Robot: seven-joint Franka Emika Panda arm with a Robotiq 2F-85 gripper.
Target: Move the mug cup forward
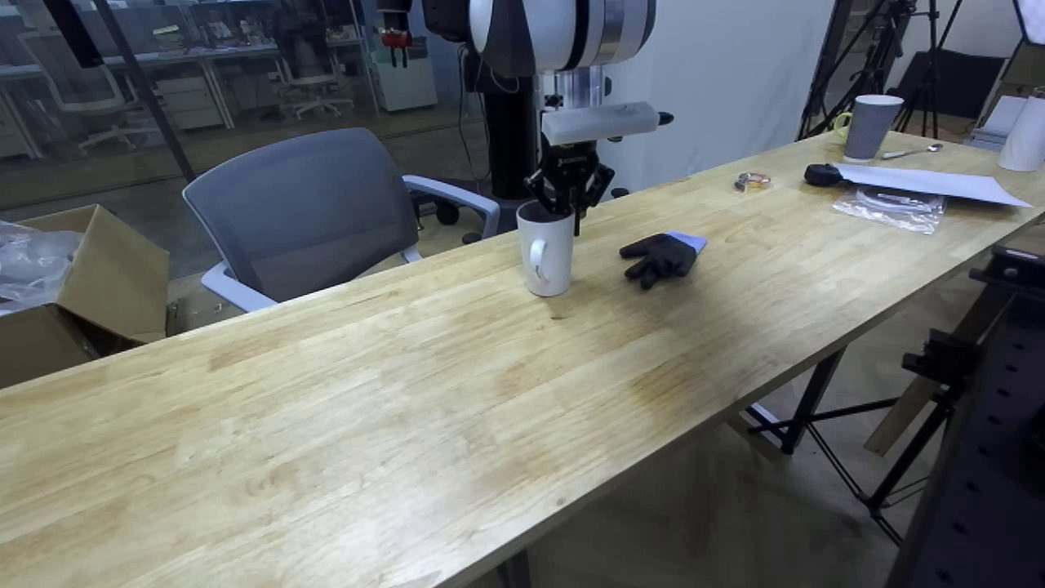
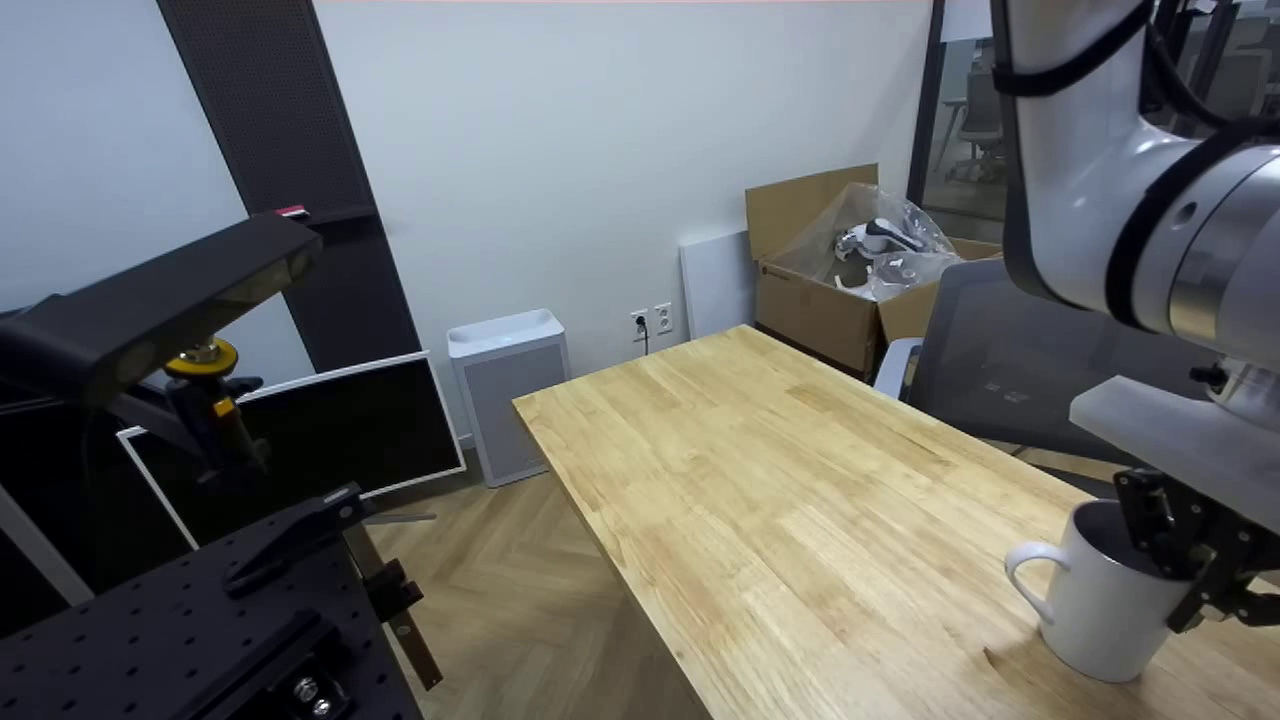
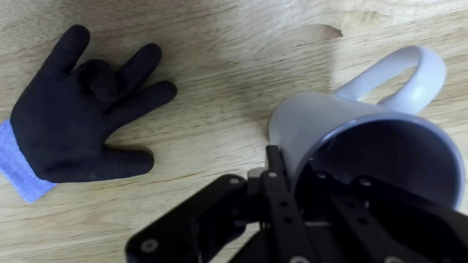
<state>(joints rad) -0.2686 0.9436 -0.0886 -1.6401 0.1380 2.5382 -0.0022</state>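
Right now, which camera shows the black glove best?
The wrist view: the black glove appears large and unobstructed, its blue cuff slightly cropped. In an exterior view it looks whole but small; no further view shows it.

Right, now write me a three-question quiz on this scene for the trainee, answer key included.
1. True or false: the jaws straddle the wall of the white mug, one inside it and one outside.
2. What colour is the cuff of the black glove? a) red b) blue c) green
3. Which lies nearer the mug in an exterior view: the glove or the white sheet?

Key: 1. True. 2. b. 3. The glove.
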